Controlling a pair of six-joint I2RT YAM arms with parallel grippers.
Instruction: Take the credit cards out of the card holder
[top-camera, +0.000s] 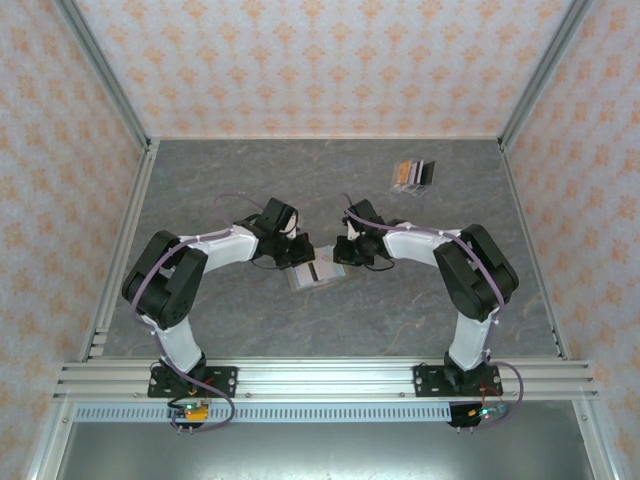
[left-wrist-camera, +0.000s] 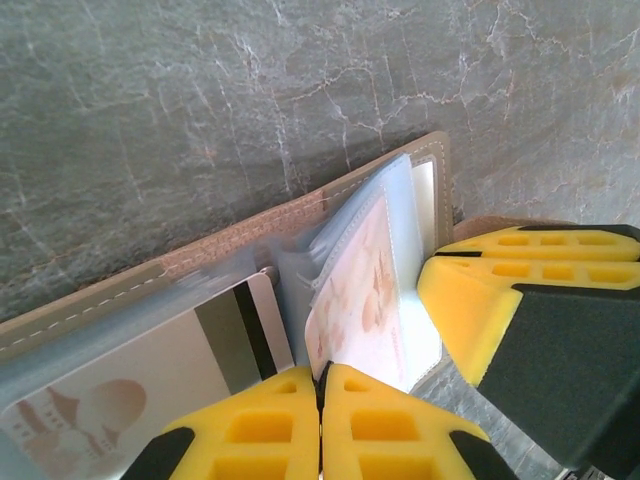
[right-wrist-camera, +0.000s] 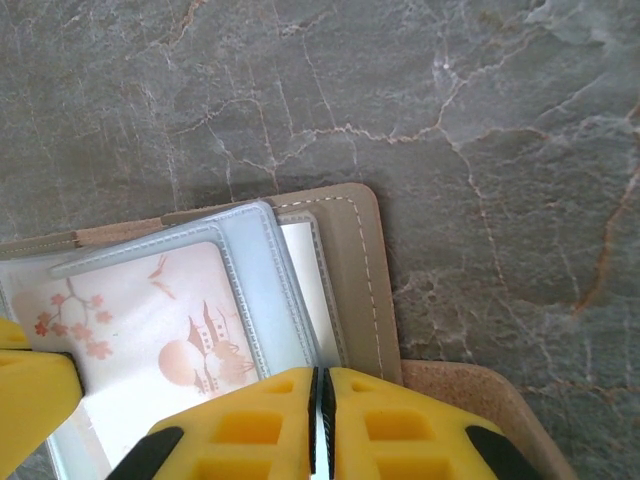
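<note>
Holder (top-camera: 315, 274) lay open on the grey desk (top-camera: 200, 200), near the middle, between my two arms. My left end effector (top-camera: 292, 248) was on its left side and my right end effector (top-camera: 347, 250) on its right, both down low over it.

From the left wrist, my left end effector (left-wrist-camera: 320, 385) had its yellow fingers (left-wrist-camera: 250, 430) pressed together, pinching the lower edge of a clear sleeve (left-wrist-camera: 395, 215) that stood up from the holder (left-wrist-camera: 120, 285). A blossom card (left-wrist-camera: 360, 290) sat inside that sleeve. Left of it, a striped card (left-wrist-camera: 150, 365) lay flat in another pocket. My right end effector's fingers (left-wrist-camera: 480, 300) showed just beside the sleeve.

From the right wrist, my right end effector (right-wrist-camera: 320, 390) was closed to a slit, with a thin pale edge caught in it; I could not tell whether that was sleeve or card. The blossom card (right-wrist-camera: 160, 330) rested in its sleeve (right-wrist-camera: 250, 270) over the holder's tan cover (right-wrist-camera: 355, 270). A tan tab (right-wrist-camera: 470, 395) stuck out at the cover's corner.

Far off on the right of the desk lay a small stack of cards (top-camera: 412, 176), well apart from the holder.
</note>
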